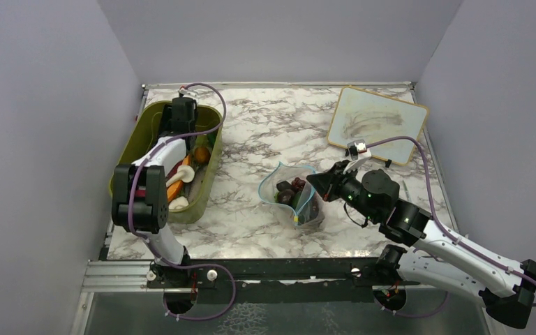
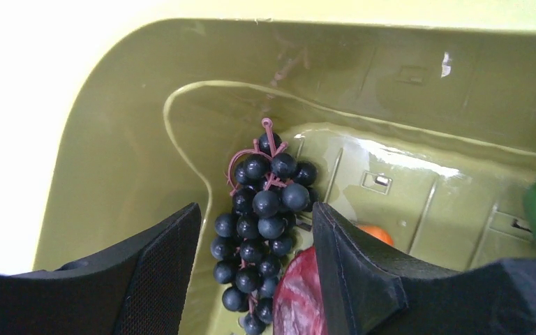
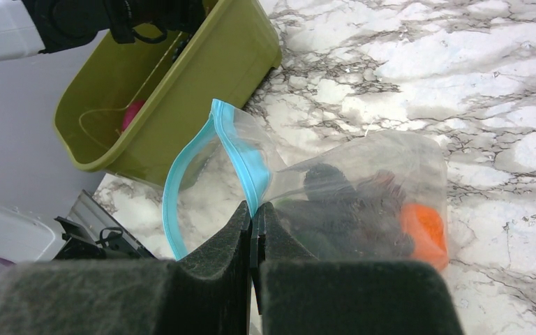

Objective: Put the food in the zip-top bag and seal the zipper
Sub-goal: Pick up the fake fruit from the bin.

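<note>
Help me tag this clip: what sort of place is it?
Probably a robot lab test cell: plain grey walls box in a marble-pattern table, with toy food in an olive-green tub.

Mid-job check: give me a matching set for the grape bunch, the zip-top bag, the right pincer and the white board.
1 grape bunch
2 zip-top bag
3 right pincer
4 white board

A far right corner of the table
B shut on the bag's mouth edge
C inside the olive tub
D mouth open, food inside

Pairs: 1-C, 2-D, 3-B, 4-A
</note>
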You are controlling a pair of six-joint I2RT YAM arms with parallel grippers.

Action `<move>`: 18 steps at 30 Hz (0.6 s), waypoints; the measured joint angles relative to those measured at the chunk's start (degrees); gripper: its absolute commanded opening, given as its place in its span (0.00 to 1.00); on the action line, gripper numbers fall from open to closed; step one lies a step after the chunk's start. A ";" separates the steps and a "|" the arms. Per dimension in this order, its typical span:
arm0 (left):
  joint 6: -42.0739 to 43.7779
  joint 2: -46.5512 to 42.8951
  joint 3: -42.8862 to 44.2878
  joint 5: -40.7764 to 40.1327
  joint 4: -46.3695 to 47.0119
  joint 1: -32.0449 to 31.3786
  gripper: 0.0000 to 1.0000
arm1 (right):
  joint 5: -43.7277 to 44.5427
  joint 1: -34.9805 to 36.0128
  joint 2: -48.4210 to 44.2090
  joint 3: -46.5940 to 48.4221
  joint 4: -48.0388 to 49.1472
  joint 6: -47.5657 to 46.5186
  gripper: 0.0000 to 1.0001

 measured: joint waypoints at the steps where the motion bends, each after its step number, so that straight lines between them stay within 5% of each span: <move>1: 0.28 0.70 0.00 -0.07 0.83 0.26 0.61 | 0.00 0.00 0.00 0.00 0.00 0.09 0.01; 18: 0.00 10.23 2.82 0.33 3.61 4.39 0.59 | 0.26 0.00 0.04 1.07 -1.62 1.46 0.01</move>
